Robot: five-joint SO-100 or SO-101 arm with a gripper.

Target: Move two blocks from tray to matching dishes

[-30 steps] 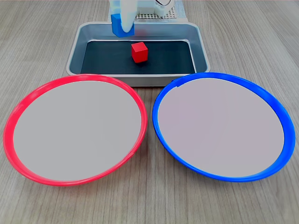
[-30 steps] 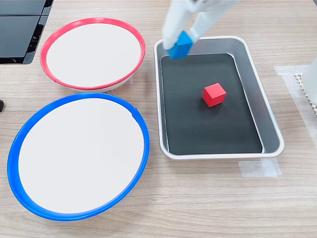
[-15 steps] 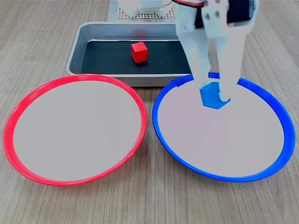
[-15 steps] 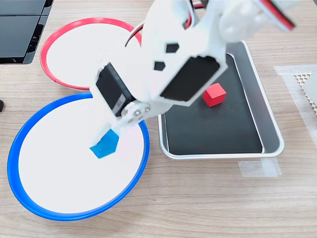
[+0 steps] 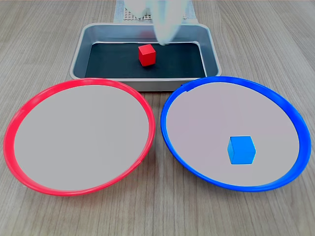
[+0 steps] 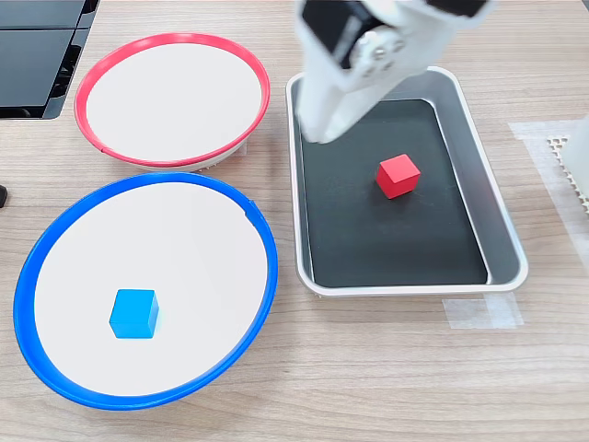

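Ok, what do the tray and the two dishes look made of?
The tray looks like brushed metal: silver-grey walls with a soft sheen, and a matte black bottom, perhaps a liner. The red dish and blue dish look like glossy plastic at their rims, with flat pale centres; whether that is plastic or coated paper I cannot tell.

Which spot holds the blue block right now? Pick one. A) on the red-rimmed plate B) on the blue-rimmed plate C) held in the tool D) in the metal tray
B: in both exterior views the blue block lies on the pale centre of the blue-rimmed plate, apart from the arm.
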